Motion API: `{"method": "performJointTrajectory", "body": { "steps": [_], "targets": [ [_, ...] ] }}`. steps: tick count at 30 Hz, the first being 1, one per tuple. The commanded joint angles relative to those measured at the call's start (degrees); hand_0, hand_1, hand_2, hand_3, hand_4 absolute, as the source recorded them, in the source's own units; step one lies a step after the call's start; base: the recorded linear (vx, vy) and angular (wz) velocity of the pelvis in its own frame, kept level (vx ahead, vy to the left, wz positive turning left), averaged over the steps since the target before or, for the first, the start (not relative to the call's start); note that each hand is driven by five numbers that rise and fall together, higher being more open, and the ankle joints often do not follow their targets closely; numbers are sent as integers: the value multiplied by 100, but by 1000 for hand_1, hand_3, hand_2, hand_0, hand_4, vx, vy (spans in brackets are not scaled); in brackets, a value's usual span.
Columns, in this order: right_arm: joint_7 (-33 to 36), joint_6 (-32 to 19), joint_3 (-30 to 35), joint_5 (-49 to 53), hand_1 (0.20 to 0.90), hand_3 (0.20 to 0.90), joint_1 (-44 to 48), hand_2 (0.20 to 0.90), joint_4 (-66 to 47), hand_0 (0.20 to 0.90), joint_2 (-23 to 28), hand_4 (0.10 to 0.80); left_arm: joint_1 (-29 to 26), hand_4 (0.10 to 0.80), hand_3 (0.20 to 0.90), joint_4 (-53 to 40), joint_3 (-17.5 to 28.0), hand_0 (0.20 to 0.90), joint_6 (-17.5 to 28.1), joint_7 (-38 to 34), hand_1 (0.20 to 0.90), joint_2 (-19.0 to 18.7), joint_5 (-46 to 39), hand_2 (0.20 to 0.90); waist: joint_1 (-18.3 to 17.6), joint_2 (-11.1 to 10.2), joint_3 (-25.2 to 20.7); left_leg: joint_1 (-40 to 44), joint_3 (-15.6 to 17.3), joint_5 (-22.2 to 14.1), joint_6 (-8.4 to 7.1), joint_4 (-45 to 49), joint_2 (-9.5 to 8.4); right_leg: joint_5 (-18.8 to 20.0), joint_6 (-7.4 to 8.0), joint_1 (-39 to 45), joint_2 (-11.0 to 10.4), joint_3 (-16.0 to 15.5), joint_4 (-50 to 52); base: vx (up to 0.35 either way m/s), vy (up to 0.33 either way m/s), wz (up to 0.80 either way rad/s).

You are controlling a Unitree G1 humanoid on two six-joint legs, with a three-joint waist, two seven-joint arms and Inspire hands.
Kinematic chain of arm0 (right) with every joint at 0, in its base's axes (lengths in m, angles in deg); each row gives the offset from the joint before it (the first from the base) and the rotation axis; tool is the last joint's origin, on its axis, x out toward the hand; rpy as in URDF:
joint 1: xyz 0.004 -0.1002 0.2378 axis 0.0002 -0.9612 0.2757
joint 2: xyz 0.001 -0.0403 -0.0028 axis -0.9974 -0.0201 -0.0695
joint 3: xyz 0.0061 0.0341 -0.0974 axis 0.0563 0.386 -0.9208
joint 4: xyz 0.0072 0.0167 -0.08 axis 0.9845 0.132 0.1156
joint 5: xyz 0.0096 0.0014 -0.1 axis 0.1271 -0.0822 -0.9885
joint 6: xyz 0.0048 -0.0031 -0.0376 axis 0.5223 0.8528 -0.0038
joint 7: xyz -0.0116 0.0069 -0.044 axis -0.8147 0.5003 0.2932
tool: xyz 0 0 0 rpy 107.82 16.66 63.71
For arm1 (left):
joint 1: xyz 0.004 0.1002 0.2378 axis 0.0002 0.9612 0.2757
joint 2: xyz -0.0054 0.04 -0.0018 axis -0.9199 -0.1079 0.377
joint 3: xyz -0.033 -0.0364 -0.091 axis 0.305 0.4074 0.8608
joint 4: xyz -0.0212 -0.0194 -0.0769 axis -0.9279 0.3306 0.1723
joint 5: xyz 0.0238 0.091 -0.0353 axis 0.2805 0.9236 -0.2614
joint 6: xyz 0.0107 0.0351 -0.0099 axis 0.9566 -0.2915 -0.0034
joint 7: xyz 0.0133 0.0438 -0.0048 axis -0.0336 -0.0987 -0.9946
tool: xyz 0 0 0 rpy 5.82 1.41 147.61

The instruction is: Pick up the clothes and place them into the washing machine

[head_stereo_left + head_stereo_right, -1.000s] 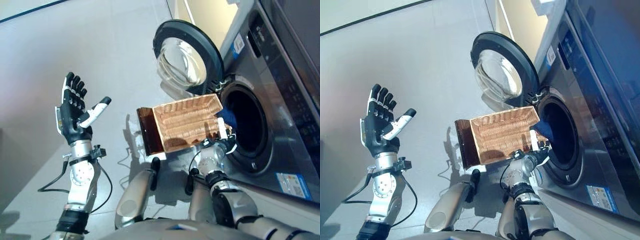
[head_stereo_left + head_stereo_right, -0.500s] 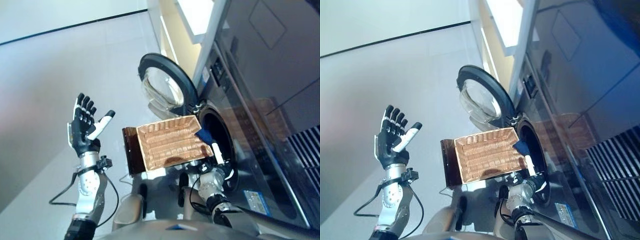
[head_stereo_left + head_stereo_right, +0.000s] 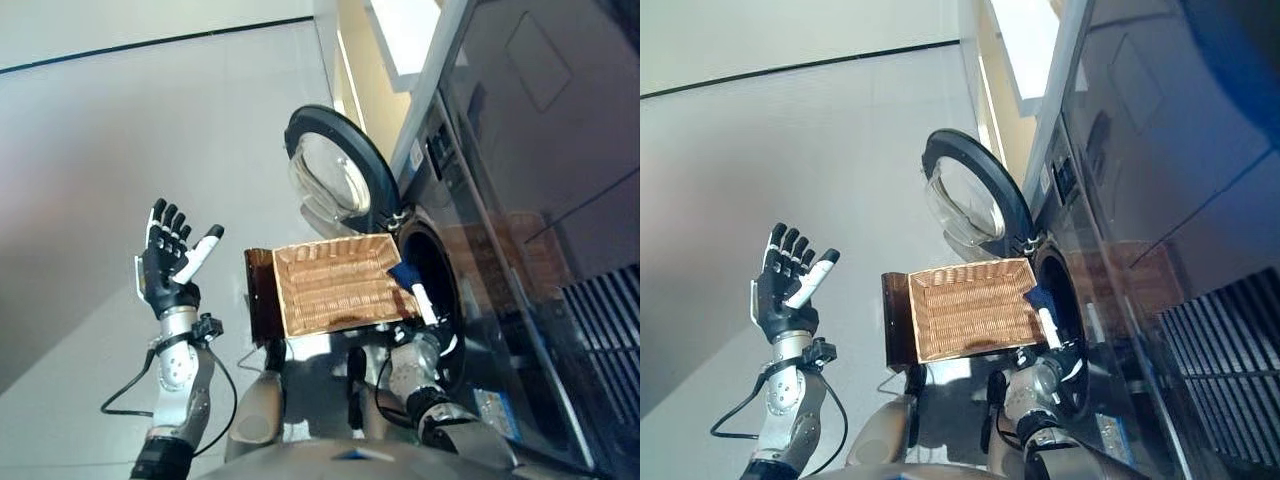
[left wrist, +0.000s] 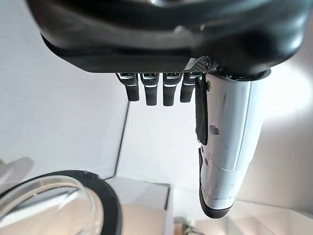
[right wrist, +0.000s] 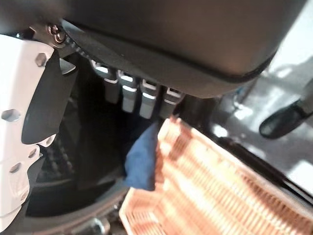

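two dark hands frame the scene at a front-loading washing machine (image 3: 480, 230), whose round glass door (image 3: 335, 170) stands swung wide open toward the pale floor (image 3: 150, 120). between door and drum opening (image 3: 432, 275) sits a rectangular wicker laundry basket (image 3: 335, 285), tipped so that its woven inside faces the head camera; a dark brown panel (image 3: 260, 295) shows along its side away from the machine. the woven inside shows no clothing. a blue piece of clothing (image 3: 405, 273) lies at the basket's corner nearest the machine, draped over the rim at the mouth of the drum; in the right wrist view the same blue cloth (image 5: 142, 156) hangs between the basket's edge and the dark interior of the drum.

the right hand (image 3: 425, 310) reaches up beside that corner, its white-covered thumb standing along the edge of the opening just below the blue cloth. in its own wrist view the fingers (image 5: 132, 95) extend straight in a row toward the drum, above the cloth and holding nothing, with the thumb apart to one side: the hand is unclenched. whether any finger touches the cloth cannot be told.

the left hand (image 3: 165, 265) is raised well apart from the basket, over the floor, palm up, fingers straight and spread, thumb angled out, nothing in it. its wrist view shows the same straight fingers (image 4: 151, 90) and the rim of the open door (image 4: 63, 205) beyond.
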Motion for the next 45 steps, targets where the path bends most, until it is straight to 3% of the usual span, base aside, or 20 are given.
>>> {"method": "performJointTrajectory", "body": {
  "steps": [1,2,3,5,7,9,13,24,38,45],
  "targets": [
    [-30,-193,-299,-242,900,900,395,900,-341,900,-232,800,-299,800,900,-826,325,900,554,-14,900,-285,207,900,32,-5,-237,-672,67,566,-215,-149,-88,-743,299,672,-360,64,169,-1,177,-57],
    [-30,-193,-298,-242,900,900,397,900,-340,900,-232,800,-300,800,900,-825,325,900,554,-14,900,-286,207,900,37,-8,-238,-675,73,563,-215,-146,-88,-744,300,667,-361,70,172,31,327,-44],
    [-67,-103,-281,-161,900,900,673,900,-259,900,-278,800,-422,800,900,-783,362,900,617,-137,900,-289,235,900,115,-12,-194,-729,322,322,-67,91,-220,-666,460,531,-642,137,269,2,322,-44],
    [-74,-69,-275,-189,900,900,803,900,-237,900,-275,800,-442,800,900,-887,390,900,645,-167,900,-325,255,900,226,-26,-146,-773,475,246,-32,185,-223,-602,522,381,-730,111,366,-44,233,-59],
    [-20,-63,-204,-228,900,900,1130,900,-192,900,-275,800,-469,800,900,-1026,451,900,728,-255,900,-429,304,900,424,28,57,-868,707,150,-66,315,-155,-385,616,7,-1037,-535,523,-156,120,-62],
    [49,-92,-142,-195,900,900,1282,900,-211,900,-265,800,-490,800,900,-1077,416,900,774,-280,900,-447,286,900,400,-16,85,-1034,744,153,-78,385,-202,-253,648,-6,-1106,-695,258,-84,11,-102],
    [148,-249,-58,-96,900,900,1642,900,-340,900,-219,800,-546,800,900,-1202,366,900,858,-332,900,-451,251,900,417,-14,178,-1196,701,106,-52,388,-288,-215,632,-135,-1145,-725,142,-29,32,-8],
    [592,-599,509,-106,900,900,2570,900,-516,900,290,800,-492,800,900,-1730,358,900,975,-647,900,-570,718,900,521,469,552,-1955,530,74,-44,650,-457,-417,616,-922,-1363,-862,696,-24,23,17],
    [803,-736,738,-110,900,900,3433,900,-332,900,744,800,-695,800,900,-1843,277,900,1056,-899,900,-609,904,900,620,921,745,-2729,447,-135,10,1235,-681,-732,614,-1677,-1531,-705,1485,7,26,9],
    [953,-804,815,-113,900,900,3768,900,-243,900,1013,800,-799,800,900,-1824,205,900,1036,-982,900,-636,986,900,648,1018,776,-2839,456,-106,18,1164,-767,-772,627,-1821,-1561,-656,1516,36,29,6]
  ]
}}
